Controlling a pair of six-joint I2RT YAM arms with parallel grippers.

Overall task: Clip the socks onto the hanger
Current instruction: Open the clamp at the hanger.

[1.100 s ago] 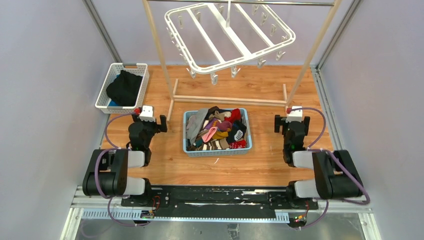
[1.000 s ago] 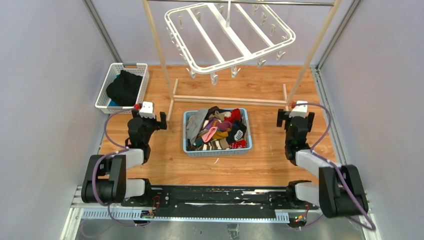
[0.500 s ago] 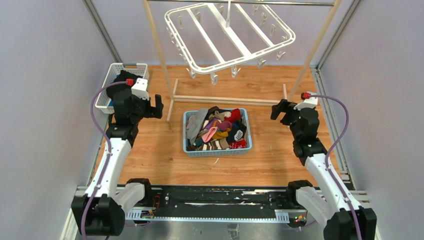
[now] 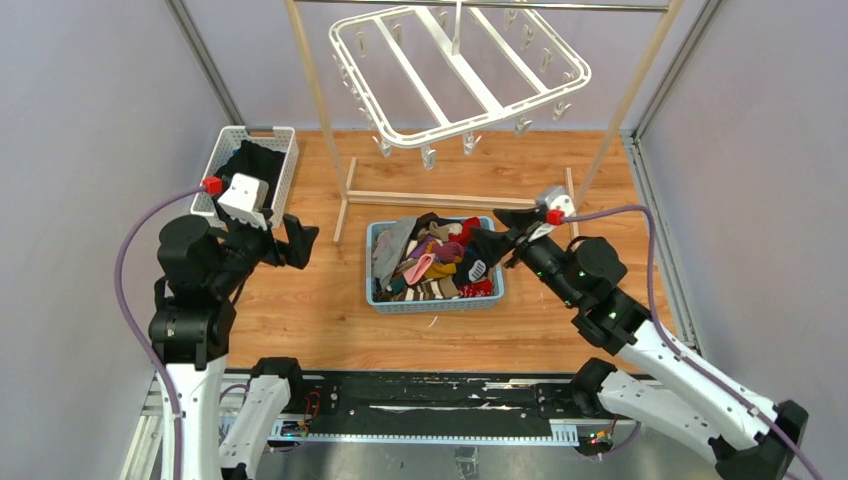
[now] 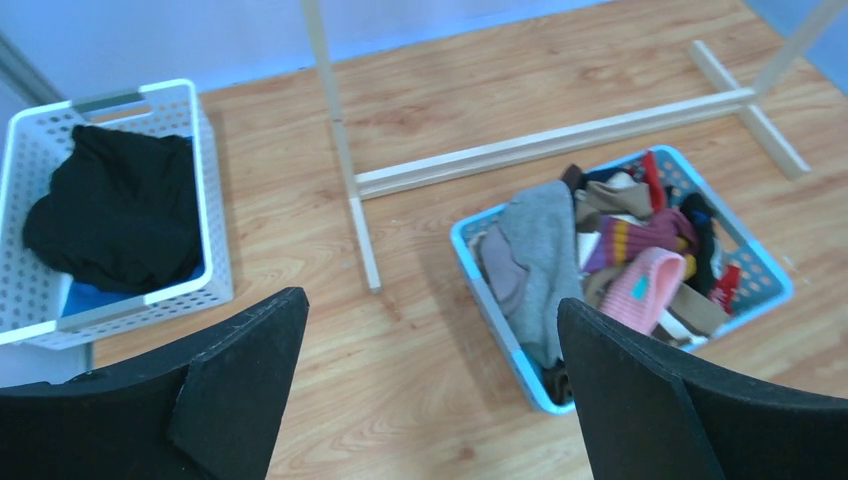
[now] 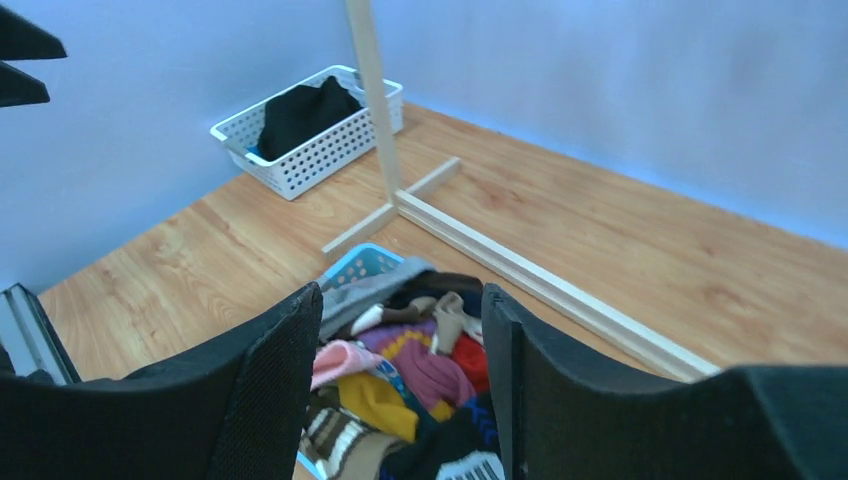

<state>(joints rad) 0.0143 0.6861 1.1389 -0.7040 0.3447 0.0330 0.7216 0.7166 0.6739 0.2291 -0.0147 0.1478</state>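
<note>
Pale lilac-grey walls (image 4: 90, 120) close in the space on the left, right and back. The light is even, with no hard shadows. Aluminium posts (image 4: 203, 60) rise at the two far corners. The bench (image 4: 330, 320) is light wood-grain laminate. A wooden rack (image 4: 455, 201) stands on its far half, two uprights rising from a low base bar to a metal rail (image 4: 560, 6). A white perforated basket (image 5: 215, 240) in the far left corner holds a black garment (image 5: 110, 210). A blue basket (image 4: 435, 303) sits mid-bench.
</note>
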